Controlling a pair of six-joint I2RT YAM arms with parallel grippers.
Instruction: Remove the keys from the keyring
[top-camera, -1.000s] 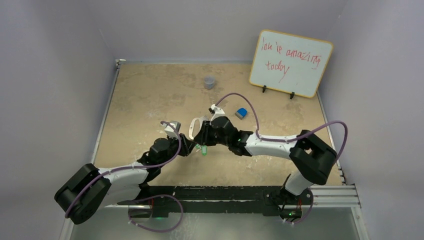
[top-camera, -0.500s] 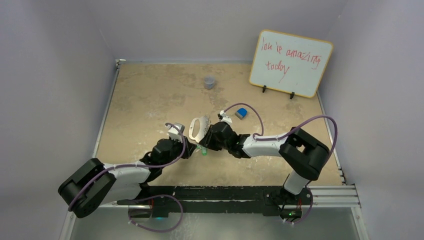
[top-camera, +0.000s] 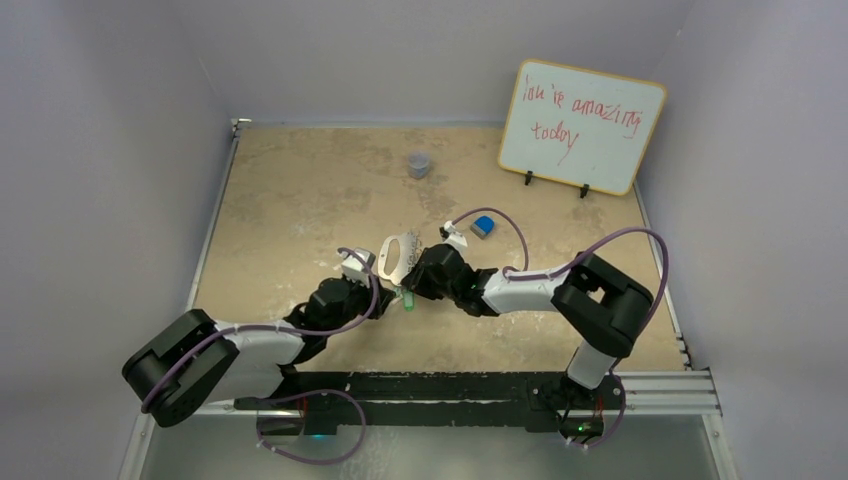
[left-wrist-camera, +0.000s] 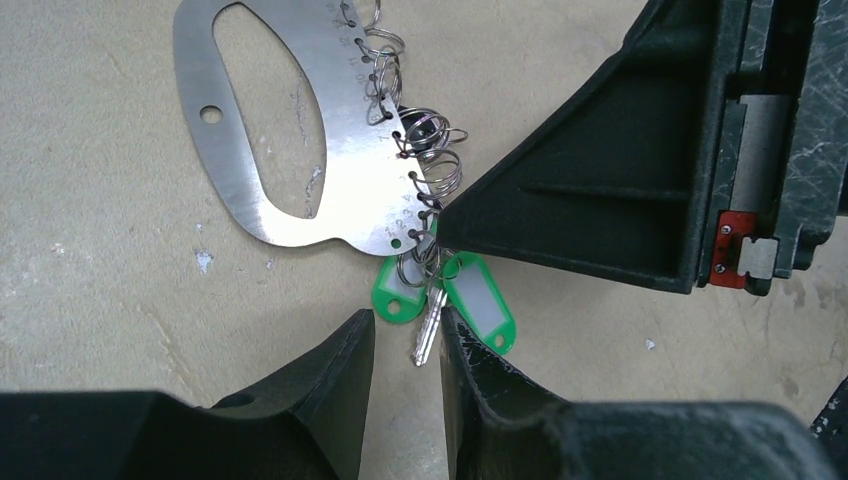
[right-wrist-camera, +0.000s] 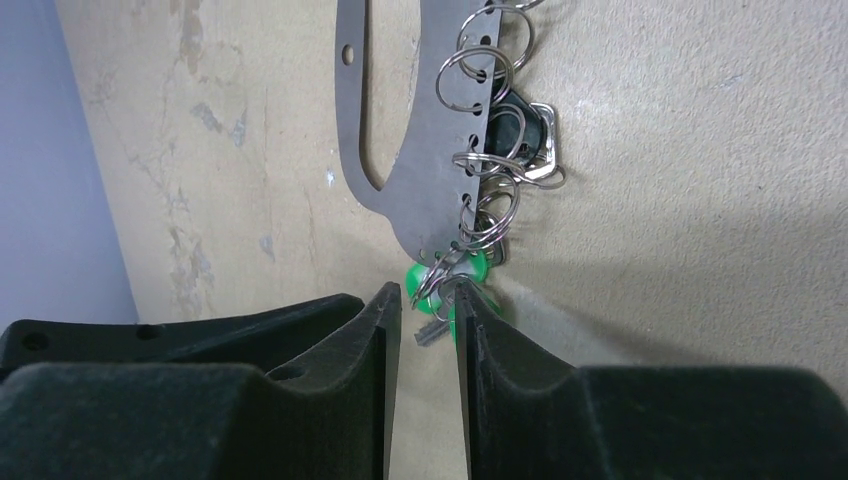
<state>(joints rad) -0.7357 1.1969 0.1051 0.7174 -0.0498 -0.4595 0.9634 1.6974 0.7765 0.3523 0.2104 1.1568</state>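
Keyring: flat silver D-plate w/ oval cutout. Keys, 2 green heads, bunched on split rings at its end.

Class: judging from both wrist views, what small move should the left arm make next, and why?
Probably move the left gripper further toward the silver blade of the keys. The blade lies just beyond its fingertips, seemingly unclamped, while the right gripper sits at the keyring edge beside it.
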